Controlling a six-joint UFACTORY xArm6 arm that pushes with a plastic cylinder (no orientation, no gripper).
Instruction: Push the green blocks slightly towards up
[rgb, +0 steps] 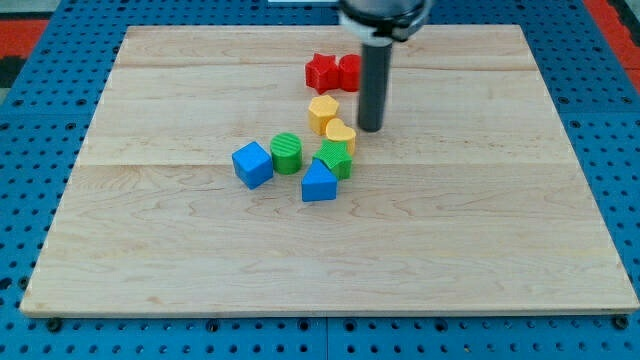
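Note:
A green cylinder (287, 152) stands near the board's middle, between a blue cube (252, 164) on its left and a green star-shaped block (335, 159) on its right. A blue triangular block (319, 183) touches the green star from below. A yellow heart (340, 134) sits just above the green star, with a yellow hexagonal block (322, 112) above that. My tip (371, 129) rests on the board just right of the yellow heart, up and right of the green star.
A red star (321, 72) and a second red block (349, 72) lie near the view's top, partly behind my rod. The wooden board (150, 260) lies on a blue pegboard.

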